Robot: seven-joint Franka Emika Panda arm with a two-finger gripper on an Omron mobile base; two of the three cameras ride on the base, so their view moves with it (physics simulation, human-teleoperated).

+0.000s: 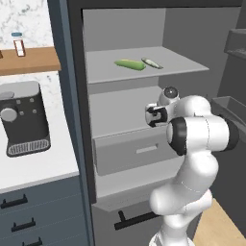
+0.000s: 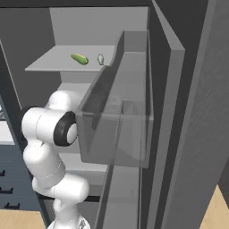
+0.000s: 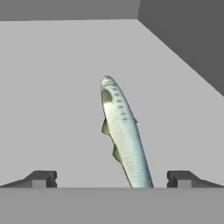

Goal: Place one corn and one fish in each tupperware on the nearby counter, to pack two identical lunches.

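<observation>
Silver-grey fish (image 3: pixel 122 135) lies centre frame in the hand view, on a fridge shelf (image 1: pixel 192 62) below the green corn (image 1: pixel 129 64). Gripper (image 3: pixel 111 178) wide, empty. Step: fish pickup. Next: descend, straddle, close.

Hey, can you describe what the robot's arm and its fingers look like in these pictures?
The arm is glossy white with rounded, bulbous segments and dark black rings at the joints; a grey cap tops the wrist. No cables or markings show. The gripper ends in two small dark grey fingers, blocky with flat lighter pads.
</observation>
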